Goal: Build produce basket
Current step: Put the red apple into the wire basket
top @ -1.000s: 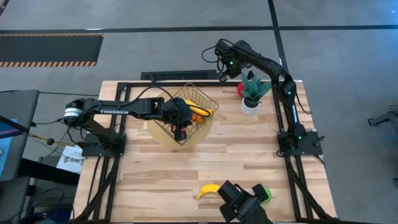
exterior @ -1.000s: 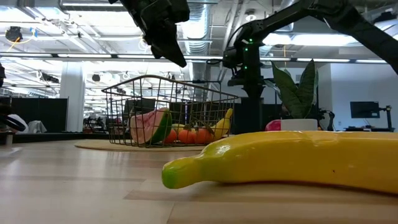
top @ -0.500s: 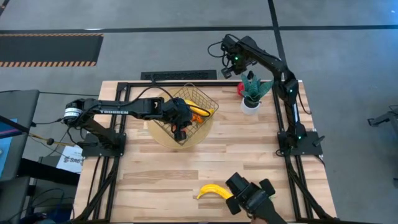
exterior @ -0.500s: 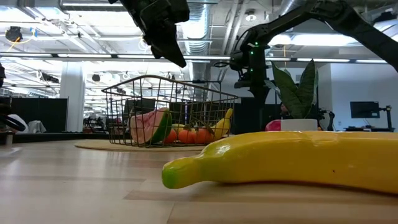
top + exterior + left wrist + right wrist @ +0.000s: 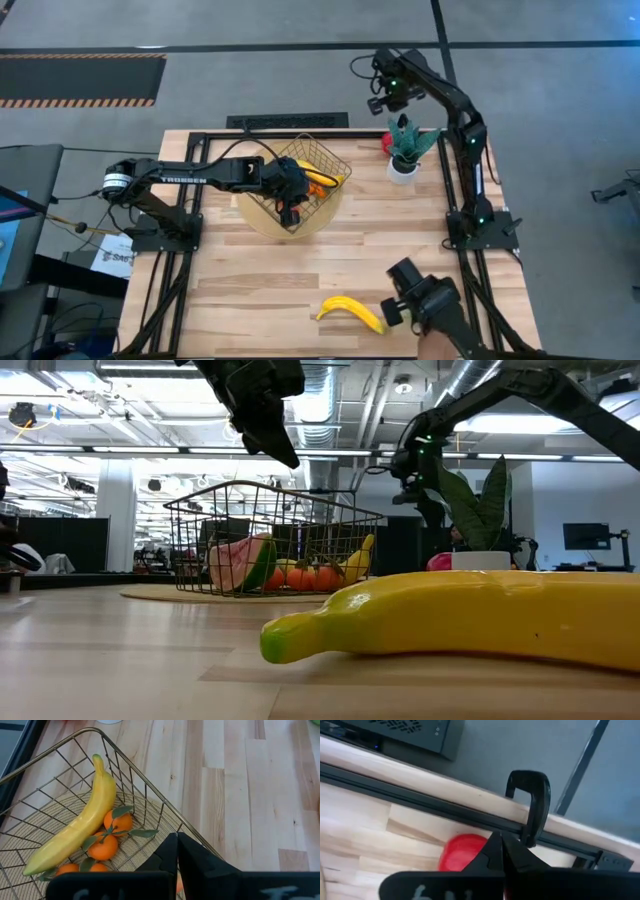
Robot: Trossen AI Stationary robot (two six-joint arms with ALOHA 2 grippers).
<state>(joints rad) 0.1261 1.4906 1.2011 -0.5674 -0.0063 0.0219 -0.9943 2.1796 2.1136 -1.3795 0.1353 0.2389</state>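
The wire-mesh basket (image 5: 327, 160) (image 5: 270, 495) (image 5: 142, 787) stands on a round tan mat (image 5: 262, 224). It holds a yellow banana (image 5: 80, 830), orange green-leaved pieces (image 5: 117, 822) and a pink-and-green slice (image 5: 240, 565). My left gripper (image 5: 290, 212) (image 5: 288, 458) (image 5: 177, 836) hangs shut above the basket, touching nothing. A second banana (image 5: 350, 311) (image 5: 470, 610) lies on the table near its near edge. My right gripper (image 5: 382, 100) (image 5: 498, 836) is shut, raised over the table's far edge, above the red apple (image 5: 386, 143) (image 5: 462, 852). A bit of a green apple shows.
A potted plant in a white pot (image 5: 404, 152) (image 5: 480, 500) stands beside the red apple at the far right. A black clamp (image 5: 532, 805) grips the table's far edge. A dark object (image 5: 425, 298) with a person's hand sits at the near edge, right of the banana.
My right gripper has swung toward the table's right and far side, from beside the basket's far corner to beyond the plant. The dark object at the near edge has moved right and away from the banana; the green apple seen beside it still shows in part.
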